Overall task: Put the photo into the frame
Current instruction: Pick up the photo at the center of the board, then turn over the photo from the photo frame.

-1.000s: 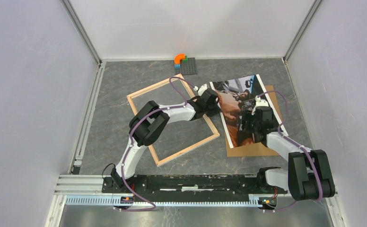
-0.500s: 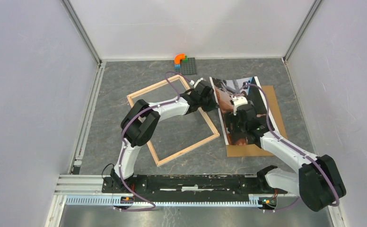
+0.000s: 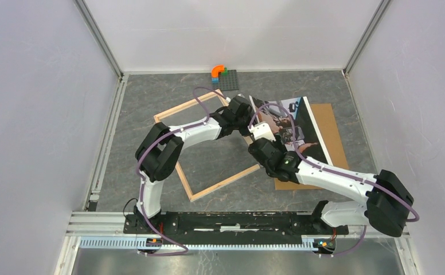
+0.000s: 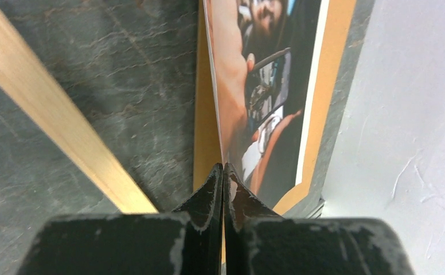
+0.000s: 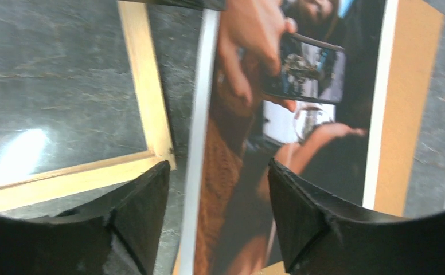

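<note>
- Photo (image 4: 254, 103): on the right half of the table (image 3: 151, 91), toward the far edge. Its left edge is raised off the brown backing board (image 3: 335, 137), and its right side rests on it.
- Left gripper (image 4: 224, 169): clamped shut on that raised edge, evidently to peel the print free for carrying.
- Right gripper (image 5: 217, 172): fingers apart and poised over the photo's left white margin, gripping nothing. It is probably placed to take a second hold.
- Frame (image 3: 226, 182): flat at mid-table, right corner just beside the photo, opening ready to receive it.
</note>
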Controlling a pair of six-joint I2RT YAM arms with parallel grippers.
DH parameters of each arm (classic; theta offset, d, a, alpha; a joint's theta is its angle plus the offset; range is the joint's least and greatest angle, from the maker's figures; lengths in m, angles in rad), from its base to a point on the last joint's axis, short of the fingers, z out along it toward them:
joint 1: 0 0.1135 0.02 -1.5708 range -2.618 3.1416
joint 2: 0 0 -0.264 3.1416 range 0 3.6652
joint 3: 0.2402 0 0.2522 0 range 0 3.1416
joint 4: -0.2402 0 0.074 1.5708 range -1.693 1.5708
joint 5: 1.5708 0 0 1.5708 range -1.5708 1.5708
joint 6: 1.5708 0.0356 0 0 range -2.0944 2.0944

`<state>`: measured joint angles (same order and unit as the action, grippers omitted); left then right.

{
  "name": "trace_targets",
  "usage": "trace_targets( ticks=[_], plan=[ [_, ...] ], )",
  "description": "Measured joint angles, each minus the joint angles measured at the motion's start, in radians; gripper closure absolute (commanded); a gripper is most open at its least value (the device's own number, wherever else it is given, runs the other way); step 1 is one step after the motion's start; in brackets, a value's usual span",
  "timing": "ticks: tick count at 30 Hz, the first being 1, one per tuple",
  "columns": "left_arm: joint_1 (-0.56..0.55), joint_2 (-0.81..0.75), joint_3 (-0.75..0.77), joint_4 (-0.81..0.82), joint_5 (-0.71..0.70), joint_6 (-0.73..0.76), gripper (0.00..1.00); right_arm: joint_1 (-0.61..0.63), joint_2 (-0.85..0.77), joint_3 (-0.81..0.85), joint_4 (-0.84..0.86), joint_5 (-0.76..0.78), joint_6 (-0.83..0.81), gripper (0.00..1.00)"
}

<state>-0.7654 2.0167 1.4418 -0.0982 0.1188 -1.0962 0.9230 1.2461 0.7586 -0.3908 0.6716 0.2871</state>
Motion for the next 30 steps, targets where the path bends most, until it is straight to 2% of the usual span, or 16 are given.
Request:
trace_targets(
  ticks=[5,9,13,14,16,17,19,25,28,30],
  plan=[
    [0.005,-0.022,-0.051,-0.006,0.007,-0.010,0.98,0.066,0.063,0.041,-0.103,0.170,0.078,0.44],
    [0.011,-0.052,-0.066,-0.007,0.009,-0.025,0.98,0.108,0.127,0.090,-0.153,0.255,0.113,0.55],
    [0.014,-0.072,-0.067,-0.005,0.014,-0.034,0.98,0.133,0.164,0.116,-0.190,0.303,0.137,0.59],
    [0.014,-0.076,-0.069,-0.006,0.014,-0.036,0.98,0.136,0.167,0.119,-0.194,0.306,0.138,0.63],
    [0.017,-0.084,-0.077,-0.007,0.015,-0.040,0.98,0.138,0.169,0.122,-0.195,0.308,0.139,0.77],
    [0.018,-0.089,-0.082,-0.009,0.015,-0.040,0.98,0.140,0.170,0.122,-0.195,0.308,0.141,0.87],
    [0.020,-0.101,-0.090,-0.014,0.015,-0.040,0.79,0.139,0.170,0.122,-0.196,0.309,0.138,1.00],
    [0.036,-0.201,-0.137,-0.036,0.010,0.015,0.23,0.140,0.166,0.138,-0.196,0.313,0.129,1.00],
    [0.048,-0.315,-0.173,-0.056,-0.013,0.076,0.07,0.139,0.144,0.138,-0.187,0.322,0.102,1.00],
    [0.061,-0.427,-0.192,-0.089,-0.032,0.132,0.03,0.134,0.126,0.140,-0.174,0.321,0.076,1.00]
  ],
)
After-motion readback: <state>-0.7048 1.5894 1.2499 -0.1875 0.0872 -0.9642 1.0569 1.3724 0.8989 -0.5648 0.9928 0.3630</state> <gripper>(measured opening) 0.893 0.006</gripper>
